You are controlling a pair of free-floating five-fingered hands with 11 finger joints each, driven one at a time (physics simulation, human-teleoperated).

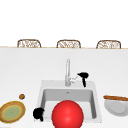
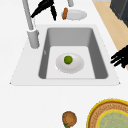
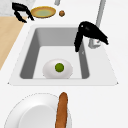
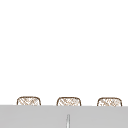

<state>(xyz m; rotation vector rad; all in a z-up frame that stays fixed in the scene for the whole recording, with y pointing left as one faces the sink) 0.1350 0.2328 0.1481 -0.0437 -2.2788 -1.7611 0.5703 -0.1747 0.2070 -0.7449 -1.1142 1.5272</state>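
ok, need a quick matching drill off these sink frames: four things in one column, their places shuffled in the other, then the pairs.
Things:
1. green ball
2. bread stick
3. right hand
4. left hand

Places:
A. by the faucet
B. on the white plate right of the sink
C. at the sink's front left corner
D. on the plate in the basin

Pairs: 1-D, 2-B, 3-A, 4-C

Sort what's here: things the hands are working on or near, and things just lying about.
In hand:
right hand by the faucet
left hand at the sink front edge

Lying about:
bowl holding a lime
yellow-rimmed plate
white plate with baguette
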